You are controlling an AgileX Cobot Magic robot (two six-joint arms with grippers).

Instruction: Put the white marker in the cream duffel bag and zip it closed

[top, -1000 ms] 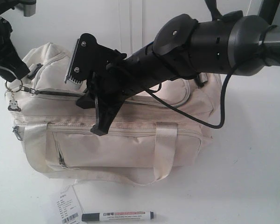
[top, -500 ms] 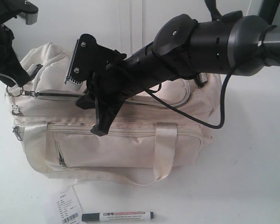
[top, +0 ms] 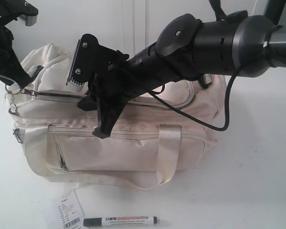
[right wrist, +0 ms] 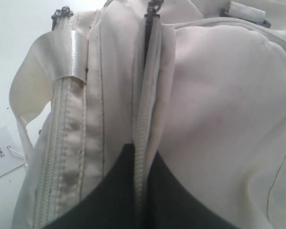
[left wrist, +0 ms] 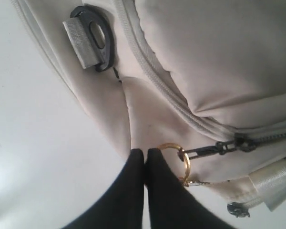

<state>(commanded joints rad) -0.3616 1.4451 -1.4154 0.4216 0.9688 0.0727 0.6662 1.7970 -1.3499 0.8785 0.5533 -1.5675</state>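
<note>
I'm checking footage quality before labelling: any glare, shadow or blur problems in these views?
Exterior view: table nearly blown out, soft shadow right of the cream duffel bag, white marker label too small to read. Left wrist view: table glare, gold ring clear, left fingers featureless black. Right wrist view: bag evenly lit, right fingers underexposed.

Glossy black right arm [top: 200,40] with looping black cable [top: 203,123].

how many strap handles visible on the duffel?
1. The front handle loops down the front of the cream duffel bag. No others visible.
</note>
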